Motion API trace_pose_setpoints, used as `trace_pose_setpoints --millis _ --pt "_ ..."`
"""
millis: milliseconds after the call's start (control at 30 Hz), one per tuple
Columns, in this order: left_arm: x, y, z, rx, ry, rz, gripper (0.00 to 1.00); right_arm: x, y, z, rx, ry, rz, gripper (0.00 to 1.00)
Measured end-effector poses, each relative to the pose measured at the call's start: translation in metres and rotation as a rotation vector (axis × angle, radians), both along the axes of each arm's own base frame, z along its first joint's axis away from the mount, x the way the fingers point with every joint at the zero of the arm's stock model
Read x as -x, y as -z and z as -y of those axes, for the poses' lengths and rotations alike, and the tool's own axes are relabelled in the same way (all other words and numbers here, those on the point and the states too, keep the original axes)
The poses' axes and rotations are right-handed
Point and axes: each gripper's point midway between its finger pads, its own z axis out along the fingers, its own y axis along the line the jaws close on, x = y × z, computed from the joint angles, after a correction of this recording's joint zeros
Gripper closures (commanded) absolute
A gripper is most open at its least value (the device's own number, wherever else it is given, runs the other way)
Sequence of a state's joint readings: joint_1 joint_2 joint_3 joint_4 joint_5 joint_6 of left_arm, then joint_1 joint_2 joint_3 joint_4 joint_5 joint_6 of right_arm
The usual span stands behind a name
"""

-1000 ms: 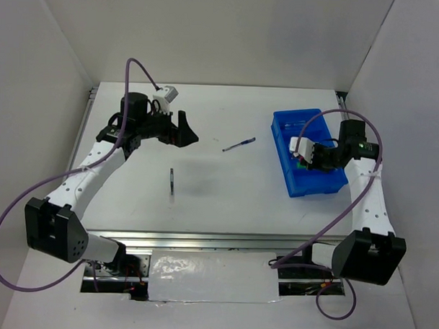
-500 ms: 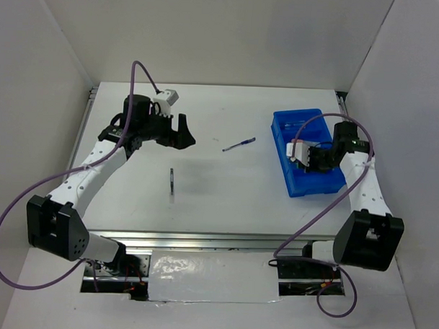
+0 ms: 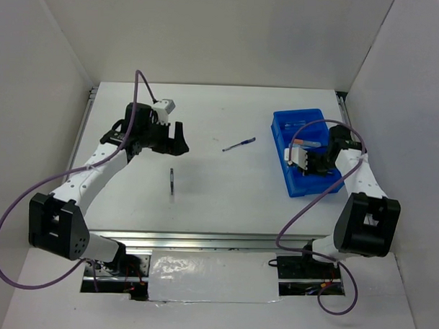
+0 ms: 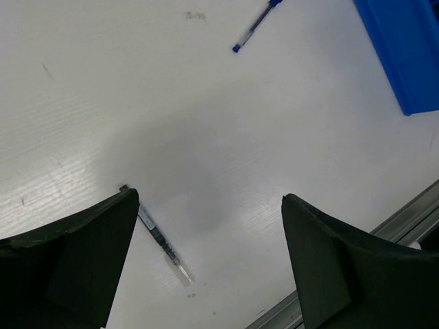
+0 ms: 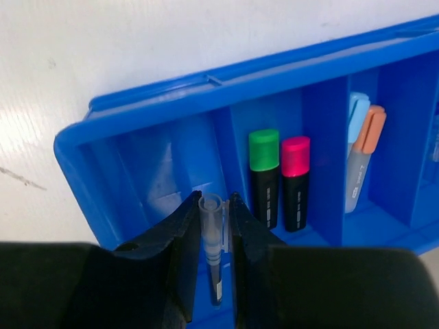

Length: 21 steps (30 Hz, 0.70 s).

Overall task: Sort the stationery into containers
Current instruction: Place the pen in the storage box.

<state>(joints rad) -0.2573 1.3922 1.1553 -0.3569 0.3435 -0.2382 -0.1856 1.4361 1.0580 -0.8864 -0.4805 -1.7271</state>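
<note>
1. Placement was the step in hand, as judged: the right claw (image 5: 215,205) was clenched on a slim clear-capped pen (image 5: 213,260) and held it upright, tip down, over the end compartment of the blue tray (image 5: 171,103).
2. Contents of the tray: a green-capped highlighter (image 5: 263,175) and a pink-capped highlighter (image 5: 295,179) stood side by side in the next compartment. A light-blue marker (image 5: 357,110) and an orange-capped marker (image 5: 365,151) lay in the one beyond.
3. Left claw (image 4: 209,199): released, jaws wide apart and holding nothing, above the bare table (image 3: 226,193).
4. Loose items: a grey pen (image 4: 159,240) lay just beside the left claw's finger in the wrist view. A blue pen (image 3: 239,144) lay between the left claw and the tray, well apart from both.
5. Next move, as judged: the right claw needed to part its fingers so the pen dropped into its compartment, then lift clear of the tray wall. The left claw needed to descend with its jaws set across the grey pen's shaft.
</note>
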Motion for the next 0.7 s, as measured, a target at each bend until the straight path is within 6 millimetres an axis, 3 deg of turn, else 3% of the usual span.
trace_pose_setpoints --millis 267,467,700 --pt "0.003 0.044 -0.021 -0.106 -0.087 -0.107 0.07 0.006 0.013 0.010 0.045 0.031 -0.028 0.20" --pt "0.006 0.073 -0.027 -0.196 -0.113 -0.178 0.05 0.006 -0.004 0.003 -0.015 0.090 0.004 0.19" --pt "-0.015 0.073 0.020 -0.230 0.199 -0.071 0.16 -0.020 -0.075 -0.015 -0.259 0.269 0.115 0.19"
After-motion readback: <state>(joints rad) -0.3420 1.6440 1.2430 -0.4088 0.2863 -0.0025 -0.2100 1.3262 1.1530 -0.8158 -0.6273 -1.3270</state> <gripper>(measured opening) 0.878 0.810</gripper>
